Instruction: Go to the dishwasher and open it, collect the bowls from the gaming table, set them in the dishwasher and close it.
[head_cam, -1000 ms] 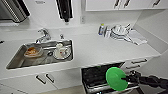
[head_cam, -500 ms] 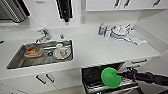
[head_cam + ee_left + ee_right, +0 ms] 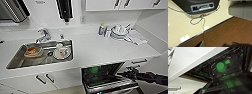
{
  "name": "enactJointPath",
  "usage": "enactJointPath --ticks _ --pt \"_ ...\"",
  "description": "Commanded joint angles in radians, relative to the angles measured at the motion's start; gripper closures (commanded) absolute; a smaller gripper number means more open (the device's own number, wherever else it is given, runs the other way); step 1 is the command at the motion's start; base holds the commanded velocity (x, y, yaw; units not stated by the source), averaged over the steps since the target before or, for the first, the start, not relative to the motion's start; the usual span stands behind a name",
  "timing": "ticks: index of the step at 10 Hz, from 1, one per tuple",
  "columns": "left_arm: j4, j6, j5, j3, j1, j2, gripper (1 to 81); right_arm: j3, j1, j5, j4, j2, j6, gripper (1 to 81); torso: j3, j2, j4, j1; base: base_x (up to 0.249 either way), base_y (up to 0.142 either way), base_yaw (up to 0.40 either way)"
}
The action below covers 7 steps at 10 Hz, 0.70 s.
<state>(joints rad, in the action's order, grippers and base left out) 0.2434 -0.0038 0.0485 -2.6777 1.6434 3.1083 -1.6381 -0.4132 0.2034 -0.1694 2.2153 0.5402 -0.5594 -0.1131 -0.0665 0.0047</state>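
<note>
Green bowl [image 3: 221, 67] sits racked inside dishwasher [image 3: 110, 80]; door open, closing left. Right gripper [image 3: 130, 74] beside door, grip unclear.

Bowl [image 3: 221, 67] in dishwasher [image 3: 107, 80] rack — sink [image 3: 15, 61] left.

A kitchen, plainly: a white worktop [image 3: 100, 50] runs along the wall with a steel sink [image 3: 17, 58] let into it, a tap [image 3: 43, 35] behind, dirty dishes in the basin, white cupboards [image 3: 120, 5] above, drawers below, and a dishwasher [image 3: 107, 77] standing open under the counter.
</note>
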Motion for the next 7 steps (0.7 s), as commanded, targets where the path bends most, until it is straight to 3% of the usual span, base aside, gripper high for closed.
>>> enactJointPath --ticks 1,2,3,6,7 --pt "-0.003 -0.007 -0.068 0.007 0.029 0.006 1.0 0.058 0.05 0.048 0.013 -0.093 0.003 1.0 0.0 0.0 0.0 0.0 0.0 0.0 0.0" --pt "-0.028 -0.024 -0.076 0.007 0.02 0.01 1.0 0.075 0.012 0.136 0.013 -0.115 -0.005 1.0 0.0 0.0 0.0 0.0 0.0 0.0 0.0" --pt "-0.062 -0.031 -0.081 0.007 0.017 0.011 1.0 0.081 -0.04 0.177 0.013 -0.133 -0.011 1.0 0.0 0.0 0.0 0.0 0.0 0.0 0.0" --pt "-0.084 -0.033 -0.081 0.007 -0.006 -0.006 1.0 0.121 -0.222 0.189 -0.007 -0.21 -0.046 1.0 0.0 0.0 0.0 0.0 0.0 0.0 0.0" --pt "-0.085 -0.031 -0.081 0.007 -0.009 -0.009 1.0 0.118 -0.275 0.189 -0.007 -0.224 -0.062 1.0 0.0 -0.1 0.0 0.064 0.0 0.0 0.0"
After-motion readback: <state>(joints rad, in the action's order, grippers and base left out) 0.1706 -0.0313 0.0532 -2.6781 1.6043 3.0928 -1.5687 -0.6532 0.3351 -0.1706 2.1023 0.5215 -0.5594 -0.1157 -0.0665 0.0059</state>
